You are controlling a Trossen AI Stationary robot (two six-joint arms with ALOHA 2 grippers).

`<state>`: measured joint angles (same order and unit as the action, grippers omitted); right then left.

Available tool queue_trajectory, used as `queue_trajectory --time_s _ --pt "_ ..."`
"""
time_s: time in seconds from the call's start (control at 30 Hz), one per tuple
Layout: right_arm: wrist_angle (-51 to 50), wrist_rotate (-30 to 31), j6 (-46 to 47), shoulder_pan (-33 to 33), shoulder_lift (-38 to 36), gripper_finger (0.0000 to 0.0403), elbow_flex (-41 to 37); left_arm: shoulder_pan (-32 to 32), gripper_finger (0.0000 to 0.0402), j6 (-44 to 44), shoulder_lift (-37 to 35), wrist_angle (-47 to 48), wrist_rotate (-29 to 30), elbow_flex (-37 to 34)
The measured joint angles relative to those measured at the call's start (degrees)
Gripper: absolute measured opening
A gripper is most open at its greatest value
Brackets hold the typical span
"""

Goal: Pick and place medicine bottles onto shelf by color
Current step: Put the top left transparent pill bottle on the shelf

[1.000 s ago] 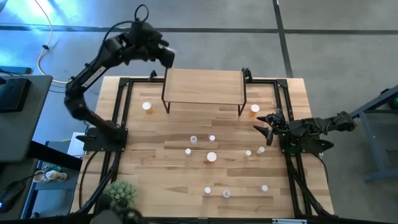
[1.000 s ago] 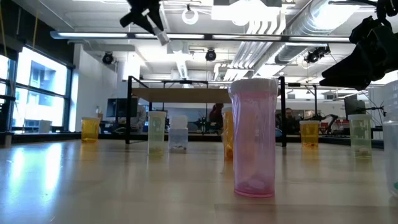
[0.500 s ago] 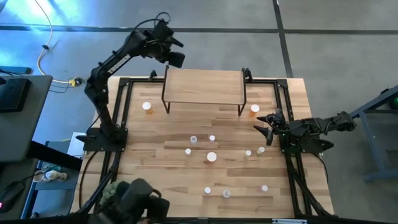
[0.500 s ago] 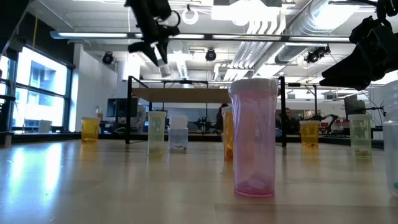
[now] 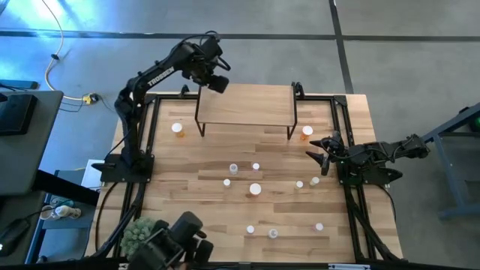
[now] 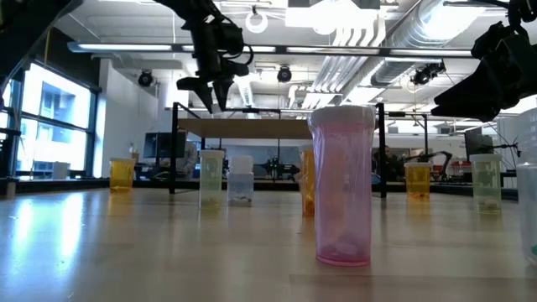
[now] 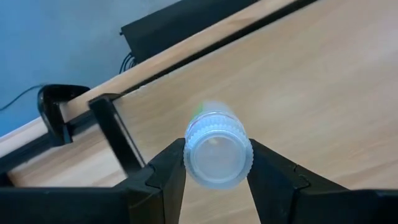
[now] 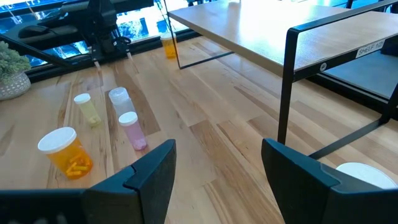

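My left gripper (image 5: 218, 82) hangs over the far-left corner of the shelf (image 5: 246, 103), a light-wood board on black legs, and is shut on a small pale bottle with a white cap (image 7: 217, 155). In the low view the gripper (image 6: 215, 91) is just above the shelf's left end (image 6: 210, 126). My right gripper (image 5: 319, 154) is open and empty, low at the table's right. Two orange bottles (image 5: 178, 128) (image 5: 307, 131) stand by the shelf legs. Several small bottles (image 5: 256, 189) stand on their bases mid-table and near the front edge. My left gripper pinches the bottle between its two fingers, at the cap's two sides (image 7: 186, 163). The fingers point down from above. The cap faces back toward the wrist and the body points away along the fingers. The bottle is lifted clear above the shelf board.
A green plant ball (image 5: 142, 232) sits at the near-left corner, with a dark object (image 5: 184, 238) beside it at the near edge. Black frame rails (image 5: 146, 127) run along the table's left and right sides. A pink bottle (image 6: 342, 189) stands close before the low camera.
My left gripper has gone toward the table's right edge and down, from beyond the shelf's far-left corner to just above that corner, still shut on the bottle. A dark object has come in at the near edge beside the plant ball.
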<state>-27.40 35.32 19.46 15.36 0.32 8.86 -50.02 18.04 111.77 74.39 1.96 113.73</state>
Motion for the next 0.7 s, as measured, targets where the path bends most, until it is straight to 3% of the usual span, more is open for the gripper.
queue_trajectory --time_s 0.7 --pt "0.0 0.0 0.0 0.0 0.0 0.0229 0.0 0.8 0.0143 -1.1 0.2 2.3 0.4 0.0"
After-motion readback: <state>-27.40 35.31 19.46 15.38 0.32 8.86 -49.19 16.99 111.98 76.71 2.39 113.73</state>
